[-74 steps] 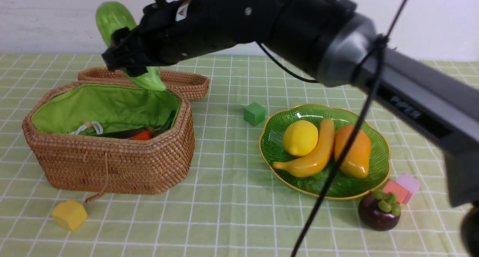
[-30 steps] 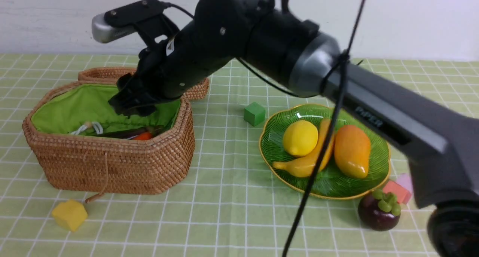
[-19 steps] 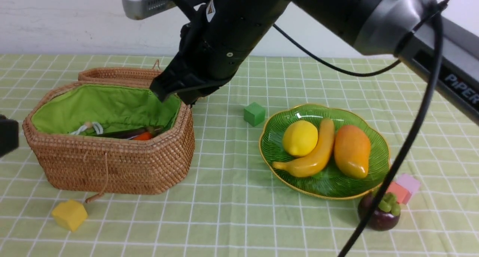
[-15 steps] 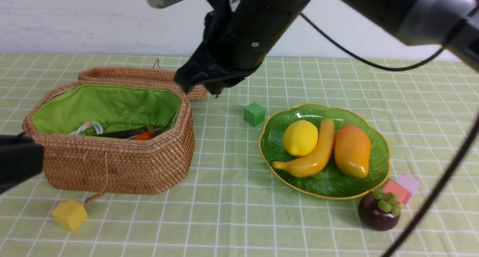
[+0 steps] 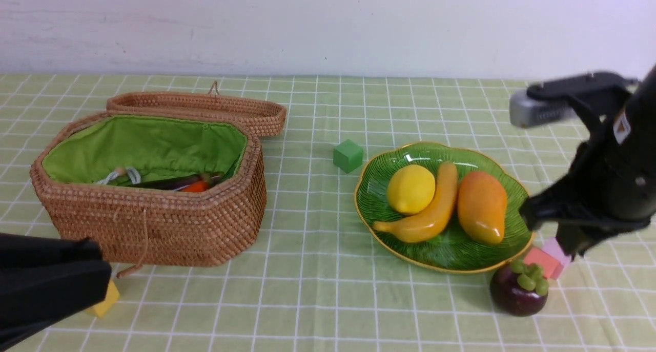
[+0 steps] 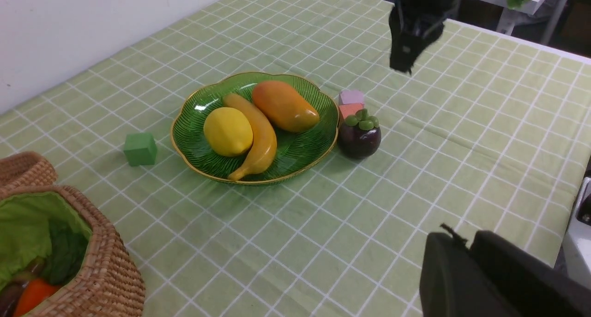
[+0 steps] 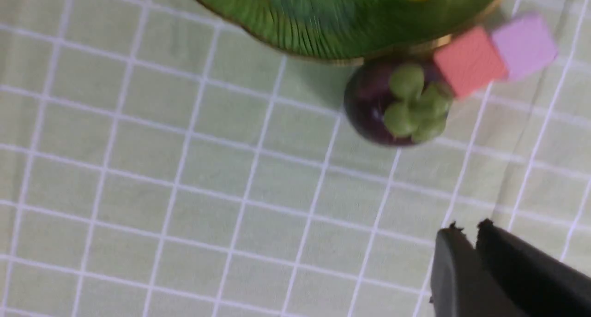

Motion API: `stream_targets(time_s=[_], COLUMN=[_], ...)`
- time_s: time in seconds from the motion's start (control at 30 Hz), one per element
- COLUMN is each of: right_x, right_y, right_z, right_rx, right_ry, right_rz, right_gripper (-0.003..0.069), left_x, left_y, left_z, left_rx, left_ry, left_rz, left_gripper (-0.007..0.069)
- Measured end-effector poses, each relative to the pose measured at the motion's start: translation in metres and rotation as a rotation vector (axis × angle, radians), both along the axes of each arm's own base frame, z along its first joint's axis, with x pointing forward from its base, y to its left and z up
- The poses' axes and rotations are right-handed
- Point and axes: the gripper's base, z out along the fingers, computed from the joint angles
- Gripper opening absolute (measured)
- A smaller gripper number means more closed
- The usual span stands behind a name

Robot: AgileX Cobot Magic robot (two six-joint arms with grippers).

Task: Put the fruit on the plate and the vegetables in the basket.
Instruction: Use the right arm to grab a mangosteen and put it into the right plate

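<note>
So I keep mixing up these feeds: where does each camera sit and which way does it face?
Front view: between the arms, facing forward over basket and plate; left arm low left, right gripper right.
Left wrist view: on the left arm, looking across at the plate; left gripper in foreground.
Right wrist view: on the right arm, looking down at the mangosteen; its fingers show.
Shared by all: plate and mangosteen.

The green-checked table (image 5: 318, 295) is carrying the wicker basket (image 5: 154, 229) on the left and the green plate (image 5: 446, 253) on the right; a green cube (image 5: 348, 156) is sitting between them; the mangosteen (image 5: 518, 290), a red cube (image 5: 539, 260) and a lilac cube (image 5: 559, 249) are crowding the plate's near-right rim; a yellow cube (image 5: 106, 303) is peeking out before the basket.
</note>
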Motion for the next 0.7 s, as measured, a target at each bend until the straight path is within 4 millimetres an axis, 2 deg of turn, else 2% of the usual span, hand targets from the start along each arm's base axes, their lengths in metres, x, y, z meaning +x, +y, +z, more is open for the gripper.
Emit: stream_targets(time_s=[0.07, 0.17, 0.33, 0.37, 0.43, 0.5, 0.7], right_x=[0.0, 0.003, 0.014, 0.014, 0.021, 0.023, 0.031], right_y=[0.0, 0.003, 0.006, 0.006, 0.008, 0.008, 0.011], right_z=[-0.02, -0.041, -0.064, -0.064, -0.076, -0.082, -0.098], right_rx=[0.019, 0.04, 0.034, 0.034, 0.018, 0.004, -0.013], right_ry=[0.015, -0.005, -0.024, -0.024, -0.002, 0.012, 0.032], right_rz=[0.003, 0.004, 0.012, 0.012, 0.014, 0.018, 0.026], right_gripper=[0.0212, 0.0394, 0.0633, 0.0633, 0.0675, 0.0673, 0.0609], left_x=[0.0, 0.0, 0.0, 0.0, 0.0, 0.0, 0.0], left_y=[0.0, 0.0, 0.0, 0.0, 0.0, 0.0, 0.0], left_z=[0.0, 0.0, 0.0, 0.0, 0.0, 0.0, 0.0], left_rx=[0.0, 0.0, 0.001, 0.001, 0.001, 0.001, 0.003], left_ry=[-0.001, -0.001, -0.001, -0.001, -0.001, -0.001, 0.001], left_rz=[-0.001, -0.001, -0.001, -0.001, -0.001, -0.001, -0.002], left_gripper=[0.0062, 0.0062, 0.0066, 0.0066, 0.0069, 0.0068, 0.0068])
